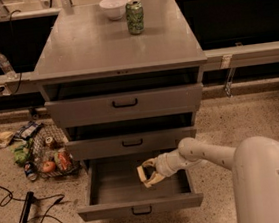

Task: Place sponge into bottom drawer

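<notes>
Low centre of the frame, hand point(147, 173): it hangs inside the open bottom drawer, a little right of the drawer's middle. It is still gripping the sponge and has not let go.
Sponge point(142, 175): a pale yellow shape with a dark middle at the very tip of the hand, above the drawer floor. Whether it touches that floor cannot be told.
Bottom drawer point(140, 206): pulled well out, its inside dark, nothing else showing in it.
Step in hand: the release, by my reading. Keep the hand within all four walls and bring it low, so the sponge falls only a short way and lies flat. Let go fully before you lift.
Arm point(204, 152): it reaches in from the lower right, over the drawer's right wall. Draw back along that same line so you do not knock the wall.
Middle drawer point(131, 143): just above the hand and standing partly out. Rise slowly and outward, or the wrist may catch its underside.
Top drawer point(125, 105): also ajar, higher up, and no part of this step.
Desk point(97, 48): a can point(134, 16) and a bowl point(114, 7) stand at its far edge, upper centre of the frame, well apart from the work.
Floor at left: a basket of groceries point(49, 156) lies near the drawers but clear of the arm's path; leave it.
</notes>
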`<state>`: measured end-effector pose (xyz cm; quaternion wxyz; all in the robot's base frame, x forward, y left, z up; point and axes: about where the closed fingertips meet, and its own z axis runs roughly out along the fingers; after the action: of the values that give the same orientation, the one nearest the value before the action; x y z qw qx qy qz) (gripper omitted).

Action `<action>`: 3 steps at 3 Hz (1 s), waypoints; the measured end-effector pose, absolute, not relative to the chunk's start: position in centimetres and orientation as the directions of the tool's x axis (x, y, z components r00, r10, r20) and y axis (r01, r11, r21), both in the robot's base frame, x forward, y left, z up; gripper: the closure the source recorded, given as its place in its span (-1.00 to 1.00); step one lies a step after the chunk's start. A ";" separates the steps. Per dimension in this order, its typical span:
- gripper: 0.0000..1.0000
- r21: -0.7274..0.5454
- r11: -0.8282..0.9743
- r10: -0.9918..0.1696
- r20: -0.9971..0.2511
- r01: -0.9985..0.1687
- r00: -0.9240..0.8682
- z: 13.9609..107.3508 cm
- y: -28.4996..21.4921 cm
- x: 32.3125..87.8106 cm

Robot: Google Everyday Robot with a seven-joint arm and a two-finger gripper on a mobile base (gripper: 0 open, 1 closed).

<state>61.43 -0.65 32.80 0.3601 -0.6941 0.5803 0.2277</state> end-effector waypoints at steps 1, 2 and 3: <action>1.00 -0.213 -0.028 -0.698 -0.695 -0.977 0.171 28.4 -1.3 62.5; 0.73 -0.213 0.002 -0.745 -0.652 -0.977 0.140 25.3 -1.1 64.1; 0.27 -0.202 0.019 -0.770 -0.628 -0.979 0.115 22.8 -0.5 65.4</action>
<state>65.40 -0.53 22.83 0.3089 -0.6796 0.6435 0.1692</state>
